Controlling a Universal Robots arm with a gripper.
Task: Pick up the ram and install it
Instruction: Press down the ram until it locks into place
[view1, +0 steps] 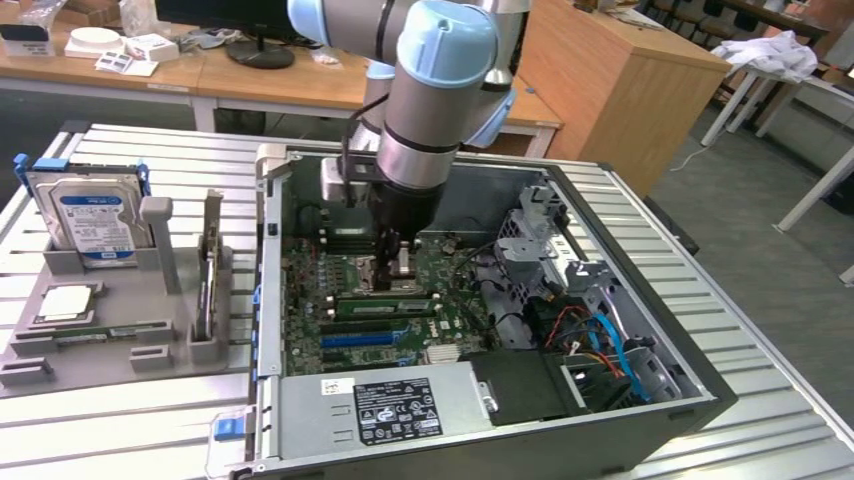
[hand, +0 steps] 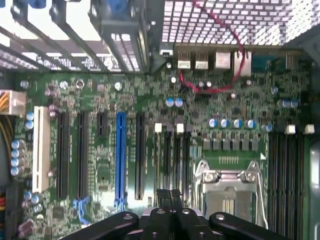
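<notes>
The ram (view1: 387, 304), a thin green stick, stands on edge in a memory slot of the motherboard (view1: 461, 262) inside the open computer case (view1: 694, 400). My gripper (view1: 400, 282) reaches down into the case and hangs over the memory slots beside the stick, not touching it. In the wrist view my gripper (hand: 170, 196) is shut, its black fingertips pressed together with nothing between them, over the black memory slots (hand: 172, 160) next to the processor socket (hand: 227, 182). I cannot make out the ram among those slots in the wrist view.
A long blue slot (hand: 120, 155) and a white slot (hand: 41, 147) lie beside the memory slots. A grey rack (view1: 114, 300) at the exterior view's left holds a hard drive (view1: 91, 215), another green stick (view1: 100, 330) and an upright card (view1: 211, 275). The power supply (view1: 387, 405) fills the case's near corner.
</notes>
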